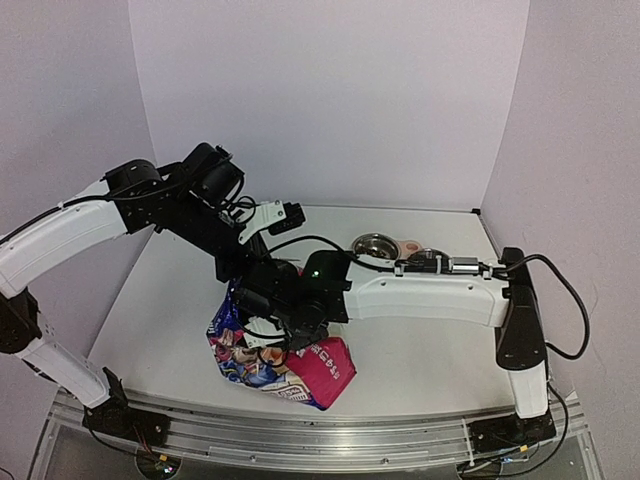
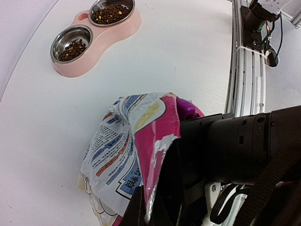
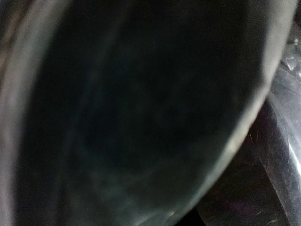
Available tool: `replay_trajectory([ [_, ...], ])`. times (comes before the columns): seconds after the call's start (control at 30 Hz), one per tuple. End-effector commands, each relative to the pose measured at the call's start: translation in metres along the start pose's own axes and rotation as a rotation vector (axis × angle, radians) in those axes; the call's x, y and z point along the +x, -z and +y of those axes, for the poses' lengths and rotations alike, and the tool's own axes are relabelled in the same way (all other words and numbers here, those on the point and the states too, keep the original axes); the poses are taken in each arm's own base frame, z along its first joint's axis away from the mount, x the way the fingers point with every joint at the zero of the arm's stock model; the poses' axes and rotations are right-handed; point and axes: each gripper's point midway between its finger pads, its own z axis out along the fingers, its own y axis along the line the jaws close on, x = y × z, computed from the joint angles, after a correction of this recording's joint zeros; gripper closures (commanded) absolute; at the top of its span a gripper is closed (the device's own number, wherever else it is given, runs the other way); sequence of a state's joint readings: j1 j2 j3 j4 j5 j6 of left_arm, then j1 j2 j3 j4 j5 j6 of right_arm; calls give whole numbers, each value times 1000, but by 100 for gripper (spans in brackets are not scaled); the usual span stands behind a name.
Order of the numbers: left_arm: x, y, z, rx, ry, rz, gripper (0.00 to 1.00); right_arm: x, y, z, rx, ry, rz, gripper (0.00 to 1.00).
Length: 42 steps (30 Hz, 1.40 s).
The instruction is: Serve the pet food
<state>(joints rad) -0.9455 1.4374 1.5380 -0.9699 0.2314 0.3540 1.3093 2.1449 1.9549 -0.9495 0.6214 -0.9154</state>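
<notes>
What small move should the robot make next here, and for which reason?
Probably lift the right arm slowly out of the pouch, keeping the left tool shut on the pouch rim. The arm's end is buried in the pouch mouth, its camera sees only dark, and both bowls of the feeder already hold kibble.

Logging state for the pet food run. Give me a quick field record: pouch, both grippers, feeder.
pouch: on the table, between the two arms, top crumpled
left gripper: shut on the pouch's top edge
right gripper: at the pouch mouth; jaws hidden, its wrist view is dark
scoop: magenta bit showing behind the pouch, beside the right arm
feeder: pink, two steel bowls, apart from the pouch
kibble: some in both bowls
</notes>
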Motion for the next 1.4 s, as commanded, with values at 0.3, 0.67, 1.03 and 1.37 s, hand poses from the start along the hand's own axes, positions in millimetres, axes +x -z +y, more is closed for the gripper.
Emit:
replay_trajectory([
  [0.3, -31, 34, 7, -65, -43, -190, 100, -22, 83, 1, -317, -417, -622, 100],
  [0.67, -30, 37, 9, -89, -76, -190, 100, 24, 108, -14, -276, -644, -589, 100],
  [1.03, -39, 42, 14, -118, -108, -206, 100, 64, 118, -8, -198, -731, -488, 100],
  [1.37, -37, 36, 21, -143, -96, -182, 100, 75, 132, 1, -216, -751, -492, 100],
])
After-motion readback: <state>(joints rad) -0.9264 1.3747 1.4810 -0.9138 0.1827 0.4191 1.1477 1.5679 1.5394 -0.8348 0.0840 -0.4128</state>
